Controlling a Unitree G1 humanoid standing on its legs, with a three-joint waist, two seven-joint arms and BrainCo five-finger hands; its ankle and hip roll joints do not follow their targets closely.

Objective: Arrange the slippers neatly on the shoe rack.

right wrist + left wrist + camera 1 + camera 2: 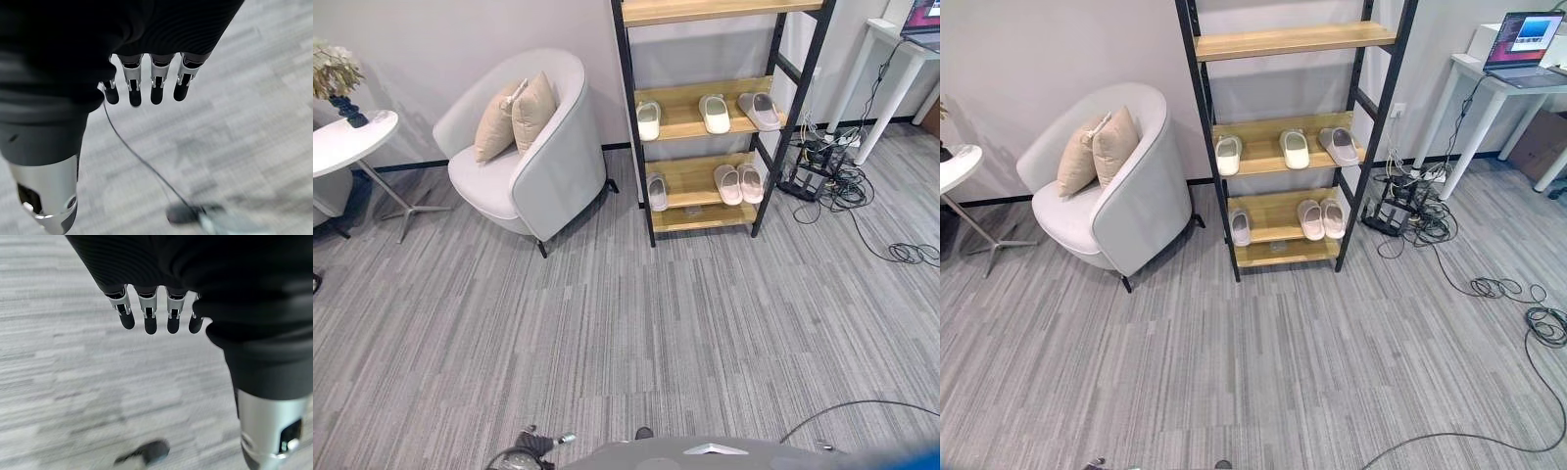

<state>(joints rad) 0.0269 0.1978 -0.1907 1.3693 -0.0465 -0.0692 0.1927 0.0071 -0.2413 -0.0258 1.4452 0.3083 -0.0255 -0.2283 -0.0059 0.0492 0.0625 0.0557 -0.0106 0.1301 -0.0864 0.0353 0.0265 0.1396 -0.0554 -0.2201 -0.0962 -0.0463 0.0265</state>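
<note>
The shoe rack (pixel 687 125), a black frame with wooden shelves, stands against the far wall. Its middle shelf holds two white slippers (pixel 648 119) (pixel 714 113) and a greyish-pink slipper (pixel 759 110), spaced apart. On the lower shelf a single pale slipper (pixel 657 191) lies at the left end and a pink pair (pixel 738 183) sits side by side toward the right. My left hand (pixel 149 318) hangs over bare carpet, fingers relaxed and holding nothing. My right hand (pixel 134 88) hangs the same way, also open and far from the rack.
A light grey armchair (pixel 543 157) with two beige cushions stands left of the rack. A round white side table (pixel 347 142) with a vase is at far left. Right of the rack are a tangle of cables (pixel 827 171) and a white desk (pixel 1508 83) with a laptop.
</note>
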